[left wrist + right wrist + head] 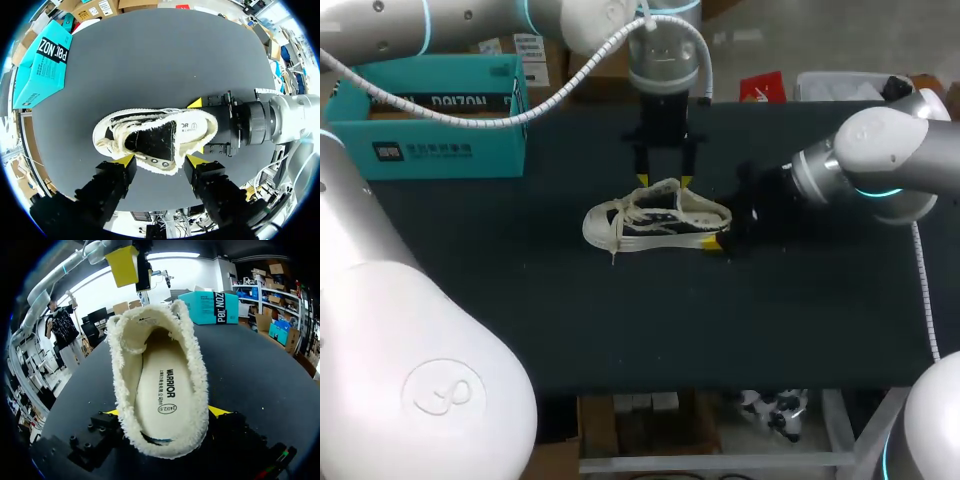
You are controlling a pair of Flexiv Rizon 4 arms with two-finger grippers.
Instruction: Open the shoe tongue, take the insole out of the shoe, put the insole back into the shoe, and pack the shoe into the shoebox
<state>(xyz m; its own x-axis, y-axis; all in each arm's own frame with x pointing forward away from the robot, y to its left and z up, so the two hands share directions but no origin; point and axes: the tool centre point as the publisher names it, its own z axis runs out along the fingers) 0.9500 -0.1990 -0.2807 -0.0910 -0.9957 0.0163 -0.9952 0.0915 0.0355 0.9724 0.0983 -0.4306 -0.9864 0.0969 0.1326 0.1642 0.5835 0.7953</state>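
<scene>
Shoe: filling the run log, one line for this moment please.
shoe: insole inside | right gripper: shut on shoe | left gripper: open, over tongue

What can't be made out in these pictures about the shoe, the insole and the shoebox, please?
- Insole: its toe end, in the right wrist view, runs under the upper of the shoe.
- Shoebox: its inside; the left arm's cable crosses it in the head view, and the wrist views show only its outside.
- Right tool: its fingertips, in the right wrist view, are mostly behind the fleecy heel.
- Left tool: whether its tips touch the shoe, in any view.
</scene>
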